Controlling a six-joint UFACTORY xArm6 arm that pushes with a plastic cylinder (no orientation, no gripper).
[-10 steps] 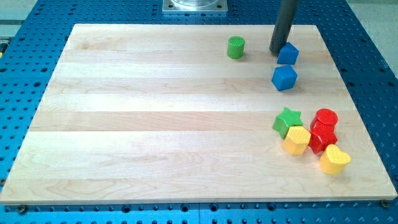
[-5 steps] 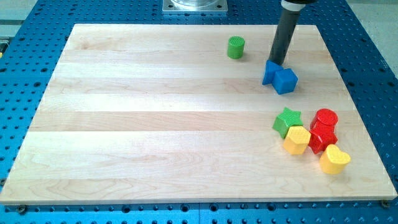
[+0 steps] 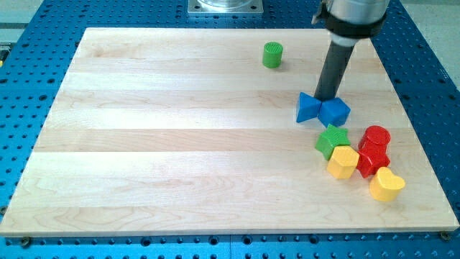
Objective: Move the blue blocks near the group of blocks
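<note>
Two blue blocks lie side by side at the view's right: a blue triangular block [image 3: 307, 107] and a blue cube-like block [image 3: 335, 111], touching each other. My tip [image 3: 328, 98] rests just above them, between the two. Right below them is the group: a green star [image 3: 332, 139], a yellow block [image 3: 343, 161], two red blocks [image 3: 374, 137] [image 3: 371, 159] and a yellow heart [image 3: 386, 184]. The blue cube nearly touches the green star.
A green cylinder [image 3: 272, 55] stands alone near the view's top. The wooden board [image 3: 180, 144] lies on a blue perforated table. The arm's metal base [image 3: 225, 7] is at the top edge.
My tip moved toward the view's bottom, pushing both blue blocks down. They came together and now sit just above the green star.
</note>
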